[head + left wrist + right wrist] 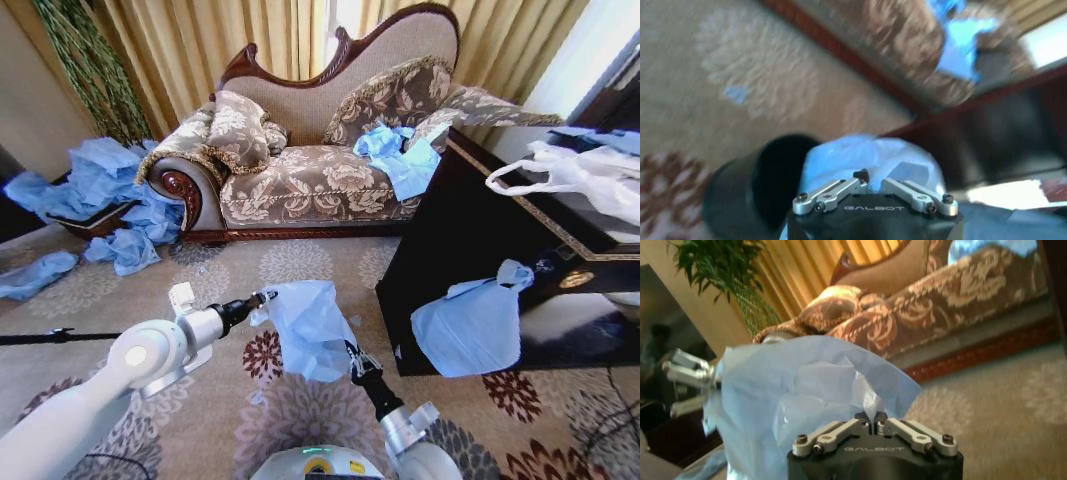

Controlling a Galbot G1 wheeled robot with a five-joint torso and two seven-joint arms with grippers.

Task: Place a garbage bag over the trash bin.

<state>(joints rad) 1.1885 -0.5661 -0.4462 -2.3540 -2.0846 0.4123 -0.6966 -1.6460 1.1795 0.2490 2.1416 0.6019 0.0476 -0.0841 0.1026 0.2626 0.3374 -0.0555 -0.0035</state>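
"GALBOT" marks both pincers: left pincer (870, 176) and right pincer (871, 419) each grasp the garbage bag (308, 325) beside the trash bin (757, 187).

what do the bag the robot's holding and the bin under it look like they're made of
The garbage bag looks like thin plastic film: light blue, translucent, creased and crumpled, with light showing through where the left hand and right hand pinch it. The trash bin seems to be black hard plastic with a smooth, slightly matte wall and rounded rim, though painted metal cannot be ruled out.
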